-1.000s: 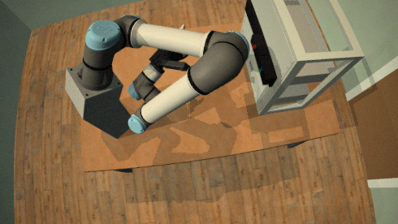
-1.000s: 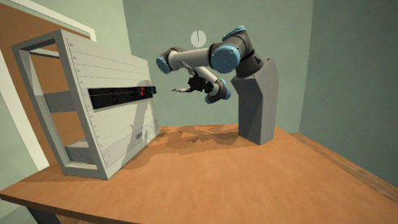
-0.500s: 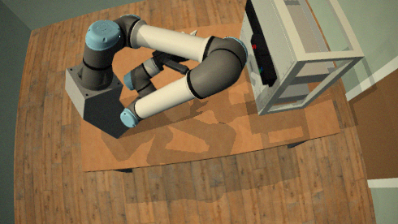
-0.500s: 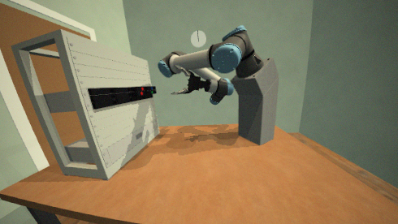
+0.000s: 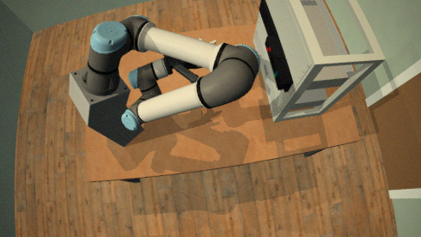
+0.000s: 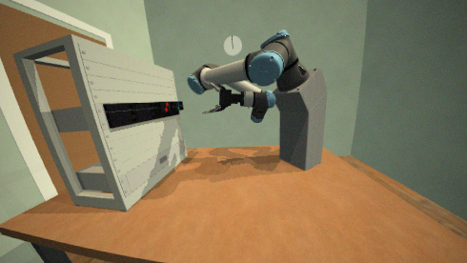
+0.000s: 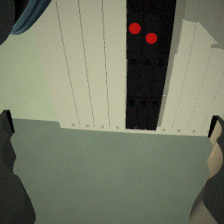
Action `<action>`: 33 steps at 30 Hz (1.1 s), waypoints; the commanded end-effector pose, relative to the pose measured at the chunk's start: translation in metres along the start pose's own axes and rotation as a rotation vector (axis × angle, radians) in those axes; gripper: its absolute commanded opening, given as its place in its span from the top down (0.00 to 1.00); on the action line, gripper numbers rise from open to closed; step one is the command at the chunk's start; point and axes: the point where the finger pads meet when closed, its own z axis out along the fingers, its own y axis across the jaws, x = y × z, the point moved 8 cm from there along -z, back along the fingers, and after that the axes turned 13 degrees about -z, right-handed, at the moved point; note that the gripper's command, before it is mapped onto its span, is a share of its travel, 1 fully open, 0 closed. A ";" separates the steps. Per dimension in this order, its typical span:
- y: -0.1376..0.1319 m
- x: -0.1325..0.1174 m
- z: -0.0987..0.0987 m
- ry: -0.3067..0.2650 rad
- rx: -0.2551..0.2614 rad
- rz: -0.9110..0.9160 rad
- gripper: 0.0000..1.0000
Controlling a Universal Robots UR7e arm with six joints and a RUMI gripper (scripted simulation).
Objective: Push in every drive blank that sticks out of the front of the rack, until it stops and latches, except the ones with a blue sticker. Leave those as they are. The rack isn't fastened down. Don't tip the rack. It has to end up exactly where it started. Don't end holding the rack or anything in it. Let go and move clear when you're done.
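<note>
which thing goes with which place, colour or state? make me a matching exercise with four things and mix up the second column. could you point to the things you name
1. gripper (image 6: 212,101) (image 7: 112,114)
2. rack (image 5: 350,57) (image 6: 119,204)
3. round stickers on the black drive bay, wrist view (image 7: 134,28)
4. arm's joint caps (image 5: 108,36) (image 6: 266,68)

A. light blue
B. open, away from the rack
C. red
D. standing on the table (image 5: 193,163) (image 6: 267,210)

1-B, 2-D, 3-C, 4-A

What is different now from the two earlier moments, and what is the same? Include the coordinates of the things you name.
The wrist joint (image 5: 131,119) (image 6: 266,68) shifted toward the robot's base (image 5: 108,118) (image 6: 302,129) in the top view. The elbow (image 5: 232,77) (image 6: 195,83) sits lower in the exterior view. I see nothing taken hold of or let go; the claw (image 6: 208,99) (image 7: 112,114) is open. The rack (image 5: 350,58) (image 6: 73,62) shows no visible shift.
</note>
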 end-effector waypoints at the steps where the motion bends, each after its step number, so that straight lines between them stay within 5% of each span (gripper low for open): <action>1: 0.003 0.011 -0.001 0.045 -0.026 -0.023 0.00; 33: 0.026 0.037 -0.007 0.134 -0.149 -0.058 0.00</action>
